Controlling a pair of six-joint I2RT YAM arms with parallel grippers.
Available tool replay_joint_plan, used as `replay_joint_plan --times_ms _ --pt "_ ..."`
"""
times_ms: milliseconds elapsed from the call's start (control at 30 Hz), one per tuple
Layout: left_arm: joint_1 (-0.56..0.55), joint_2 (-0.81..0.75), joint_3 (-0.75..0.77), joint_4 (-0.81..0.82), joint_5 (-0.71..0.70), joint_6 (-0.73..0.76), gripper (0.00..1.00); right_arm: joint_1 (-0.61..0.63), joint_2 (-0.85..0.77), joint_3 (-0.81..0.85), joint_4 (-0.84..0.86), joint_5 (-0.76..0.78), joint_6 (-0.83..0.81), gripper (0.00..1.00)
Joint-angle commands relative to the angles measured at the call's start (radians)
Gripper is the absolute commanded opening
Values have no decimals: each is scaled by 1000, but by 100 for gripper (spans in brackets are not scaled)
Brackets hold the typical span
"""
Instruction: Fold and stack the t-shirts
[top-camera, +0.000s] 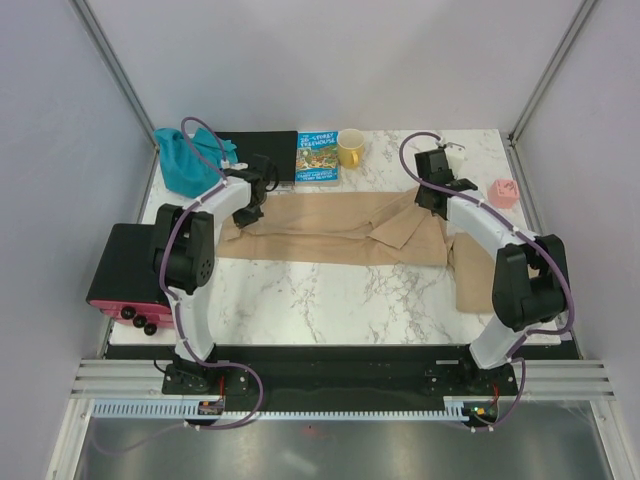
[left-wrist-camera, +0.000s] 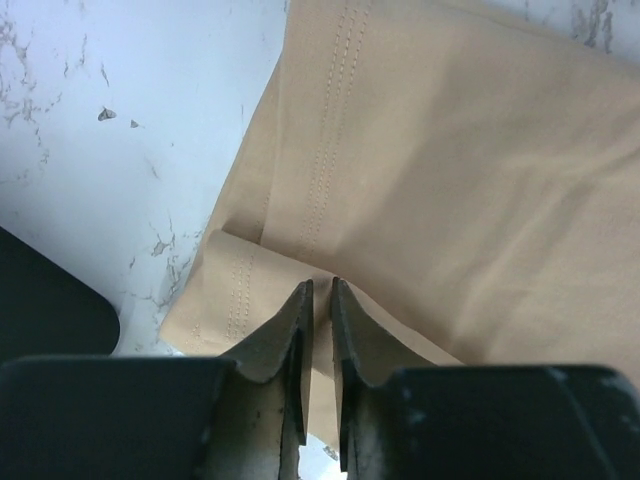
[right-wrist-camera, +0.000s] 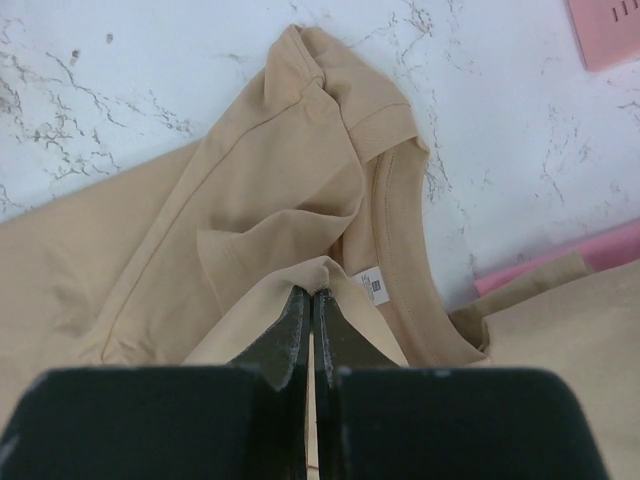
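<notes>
Two pincers are in front of your yellow mug (top-camera: 350, 149): left pincer (left-wrist-camera: 321, 285) hanging slightly parted over the tan t-shirt (top-camera: 330, 235), right pincer (right-wrist-camera: 312, 293) clenching it.

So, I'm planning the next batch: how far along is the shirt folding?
Done: one tan t-shirt looks folded into a long band. In hand: the right gripper pinches its collar end; the left gripper, jaws slightly apart, is at its hem. Left: a second tan shirt and the teal garment are unfolded; no stack yet.
</notes>
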Motion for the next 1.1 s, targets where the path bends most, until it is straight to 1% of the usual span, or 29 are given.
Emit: replay_joint_plan --times_ms 0,100,133,267,300,333,400,533,633,700,800,833,900,933,1000,1033,1067 --pt "14 14 60 25 -17 -5 22 -6 42 82 41 49 17 0" --pt "16 20 85 25 -25 -8 26 -8 79 116 45 32 19 0" --pt "16 17 96 25 -27 -6 30 -6 100 127 45 24 16 0" --pt "17 -13 97 23 -53 -20 31 -6 156 193 41 7 9 0" --pt "16 -26 96 23 -57 -22 34 -6 167 202 41 7 8 1" --pt "16 -35 91 25 -66 -26 38 -8 185 213 43 18 9 6" --pt "16 -61 91 23 -73 -23 39 -6 202 245 32 18 2 7" --pt "16 -102 84 22 -123 -28 42 -8 210 276 15 30 -18 21" --pt "16 -150 74 22 -154 -52 43 -10 194 291 17 56 -35 24" --pt "16 -170 91 23 -160 -48 44 -11 193 314 17 81 -46 25" --pt "16 -179 117 20 -120 -13 44 -11 194 345 12 72 -66 25" --pt "5 -191 119 22 -81 3 43 -11 190 349 6 58 -73 25" --pt "-9 -208 87 25 -45 7 43 -10 164 358 -18 6 -89 25" --pt "-26 -220 71 30 -4 3 44 -10 148 351 -27 -6 -92 26" --pt "-43 -240 12 74 59 4 44 -3 93 297 -29 -26 -87 31" --pt "-64 -243 -10 91 125 21 43 -2 75 248 -31 -45 -86 34" --pt "-75 -245 -28 103 142 21 43 7 58 225 -31 -48 -86 36"
